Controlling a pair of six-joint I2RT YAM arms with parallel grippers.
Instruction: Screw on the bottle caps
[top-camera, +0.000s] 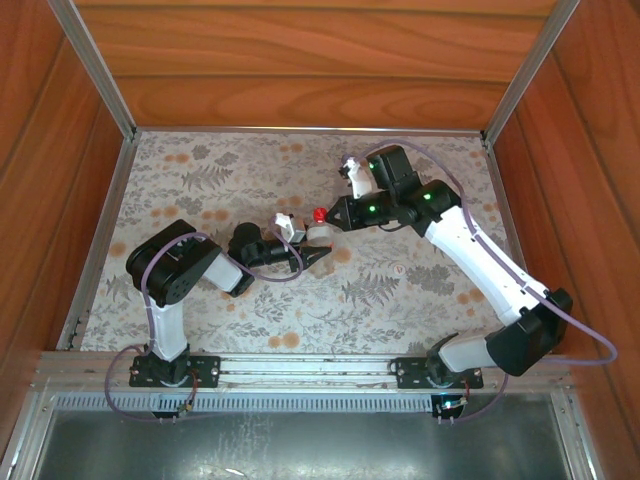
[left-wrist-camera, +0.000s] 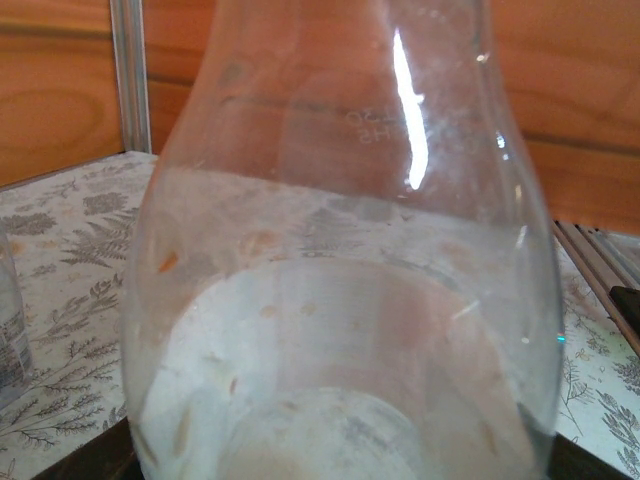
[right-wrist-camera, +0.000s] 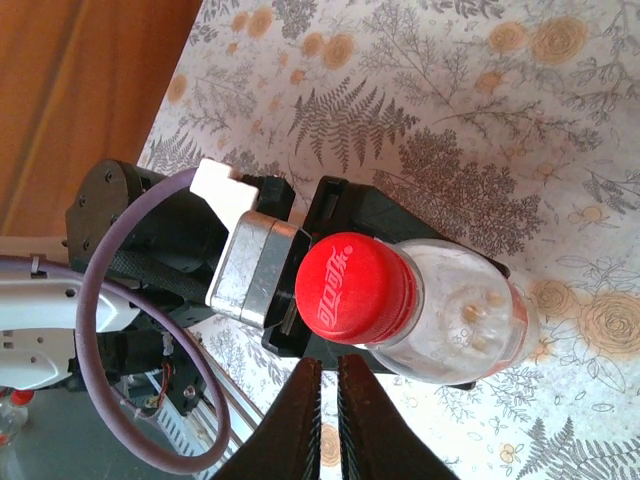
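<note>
Clear plastic bottles: 2, namely the capped bottle (right-wrist-camera: 460, 310) and a second bottle (left-wrist-camera: 6, 330).
Red caps (right-wrist-camera: 345, 295): 2.
Grippers: 2, namely the left gripper (top-camera: 305, 243) and the right gripper (right-wrist-camera: 328, 370).
Patterned cloth (top-camera: 200, 160): 1.

Overhead camera: mounted high behind the arm bases, looking down over the whole desk (top-camera: 200, 300). Left wrist camera: very close against the clear bottle (left-wrist-camera: 340, 300), facing level toward a wood wall (left-wrist-camera: 60, 90). Right wrist camera: close, looking steeply down on the red cap (right-wrist-camera: 350, 295), which the overhead view also covers.
</note>
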